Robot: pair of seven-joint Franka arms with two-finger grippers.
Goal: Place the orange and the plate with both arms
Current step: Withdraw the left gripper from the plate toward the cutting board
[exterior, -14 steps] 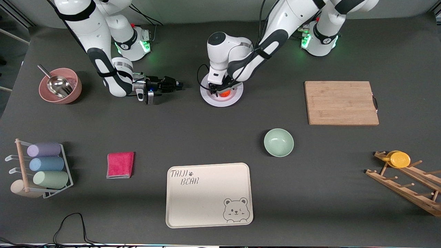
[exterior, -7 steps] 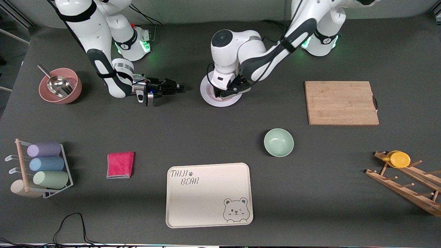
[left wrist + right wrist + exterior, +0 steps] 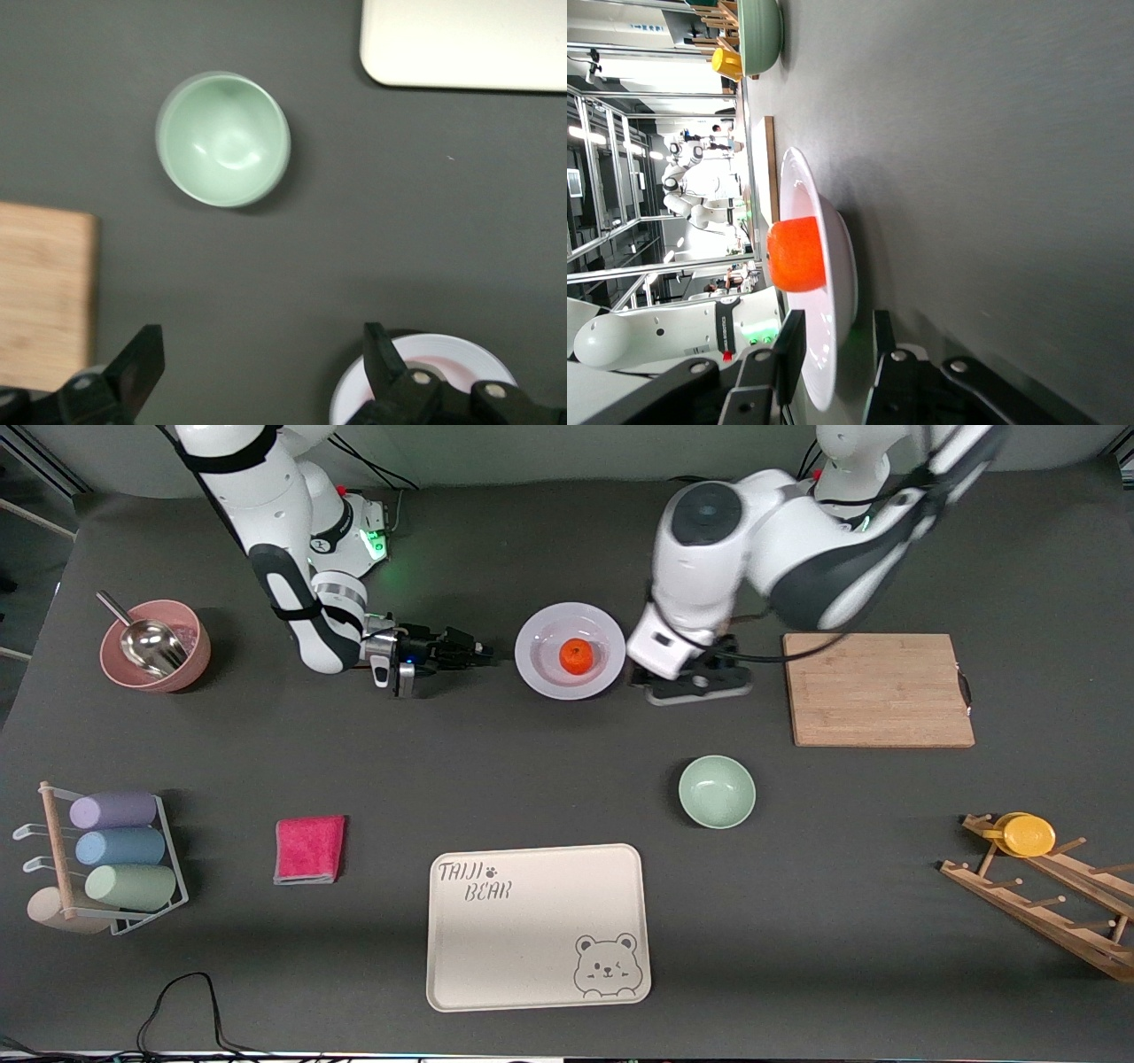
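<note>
Dark table carries the plate point(image 3: 570, 651), orange point(image 3: 577, 656) resting in it. Beside it, our right gripper point(image 3: 469, 652) nears the rim point(image 3: 819, 354), fingers spread; left gripper point(image 3: 695, 685) hangs spread. Stiff, slippery rim; loose fruit rolls.

Bare table between plate point(image 3: 542, 677) and tray point(image 3: 537, 926); bowl point(image 3: 717, 791) beside.

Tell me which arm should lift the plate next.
Right. The right gripper sits low beside the plate, fingers just short of its rim in the right wrist view. The left gripper is open, off the plate, with the orange already on it.
</note>
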